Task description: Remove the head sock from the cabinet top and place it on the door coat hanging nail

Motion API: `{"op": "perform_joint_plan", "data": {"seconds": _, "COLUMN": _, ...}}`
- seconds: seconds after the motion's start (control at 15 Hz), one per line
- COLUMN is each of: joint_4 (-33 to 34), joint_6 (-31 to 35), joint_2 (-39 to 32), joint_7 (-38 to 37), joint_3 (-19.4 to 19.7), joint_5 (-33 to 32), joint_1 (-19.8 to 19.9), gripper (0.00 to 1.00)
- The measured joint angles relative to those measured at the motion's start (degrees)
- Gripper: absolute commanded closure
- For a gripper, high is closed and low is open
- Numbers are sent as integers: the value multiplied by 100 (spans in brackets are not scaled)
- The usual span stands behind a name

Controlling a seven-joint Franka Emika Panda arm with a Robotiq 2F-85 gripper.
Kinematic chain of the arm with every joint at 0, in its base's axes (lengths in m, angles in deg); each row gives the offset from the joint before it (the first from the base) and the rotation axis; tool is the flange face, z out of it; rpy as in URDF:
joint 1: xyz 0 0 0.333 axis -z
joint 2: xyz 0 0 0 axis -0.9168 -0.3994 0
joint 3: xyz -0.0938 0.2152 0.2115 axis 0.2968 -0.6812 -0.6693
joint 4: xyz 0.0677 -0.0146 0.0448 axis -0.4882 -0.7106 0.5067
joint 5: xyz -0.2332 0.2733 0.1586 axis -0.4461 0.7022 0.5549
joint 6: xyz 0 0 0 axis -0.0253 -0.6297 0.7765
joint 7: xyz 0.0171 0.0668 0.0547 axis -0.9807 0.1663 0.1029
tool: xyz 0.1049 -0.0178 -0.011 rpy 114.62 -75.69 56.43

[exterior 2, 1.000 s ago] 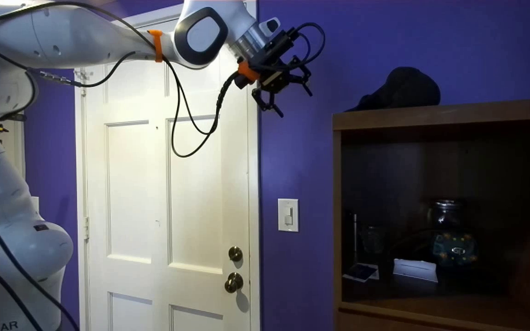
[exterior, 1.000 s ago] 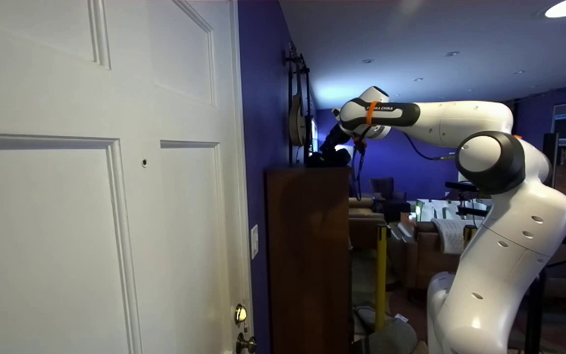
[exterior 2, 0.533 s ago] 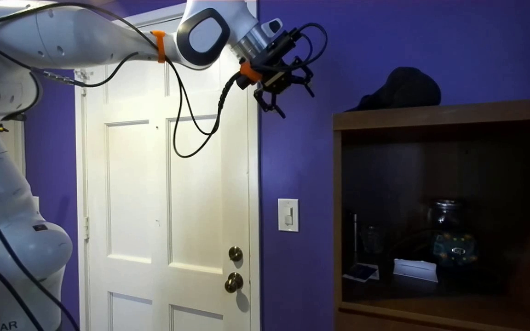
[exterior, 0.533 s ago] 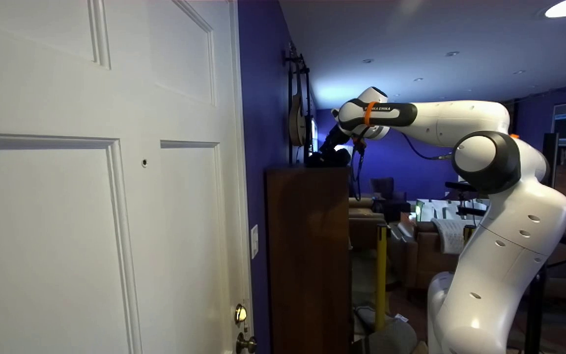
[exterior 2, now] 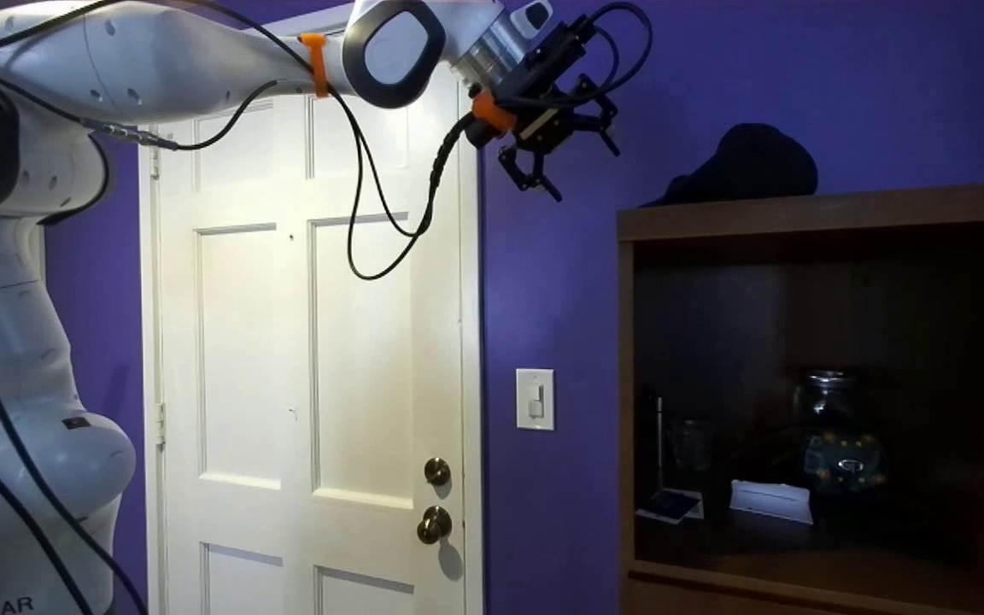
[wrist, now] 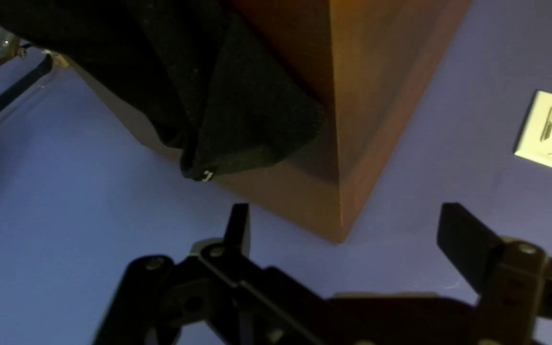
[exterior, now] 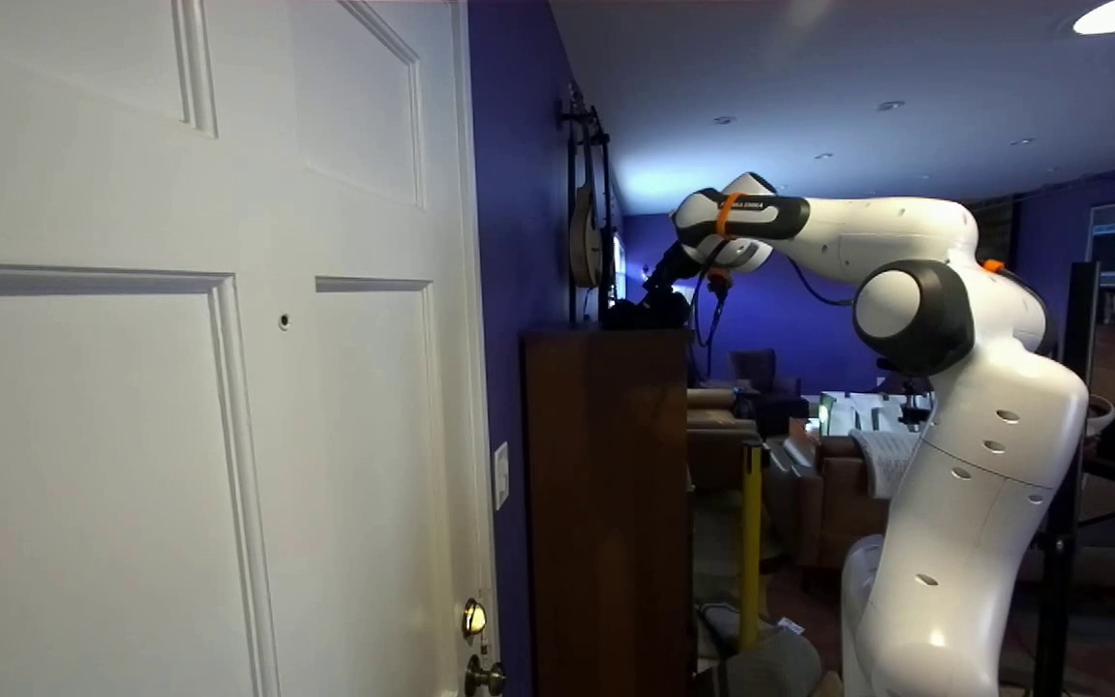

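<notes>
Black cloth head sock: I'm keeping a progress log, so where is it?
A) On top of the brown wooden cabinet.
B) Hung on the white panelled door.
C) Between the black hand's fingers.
A: an exterior view shows the black cloth head sock lying on the brown wooden cabinet, apart from the open black hand.

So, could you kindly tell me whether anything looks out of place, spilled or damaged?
Mainly the black cloth, slumped in loose folds on top of the cabinet rather than hung up. The white door also has a small dark spot, too tiny to identify. I see nothing spilled or broken.
</notes>
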Motion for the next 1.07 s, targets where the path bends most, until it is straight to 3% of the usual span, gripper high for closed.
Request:
{"op": "perform_joint_plan", "data": {"seconds": 0.4, "joint_4": 582, "joint_6": -33, "joint_2": -699, "joint_7": 920, "joint_3": 1196, "joint_5": 1232, "joint_1": -684, "gripper": 0}}
{"op": "perform_joint_plan", "data": {"seconds": 0.87, "joint_4": 596, "joint_6": -27, "joint_2": -801, "joint_7": 874, "joint_3": 1262, "joint_5": 1255, "joint_1": -689, "gripper": 0}}
{"op": "perform_joint_plan", "data": {"seconds": 1.07, "joint_4": 658, "joint_6": 64, "joint_2": -1065, "joint_7": 712, "joint_3": 1517, "joint_5": 1412, "joint_1": -689, "gripper": 0}}
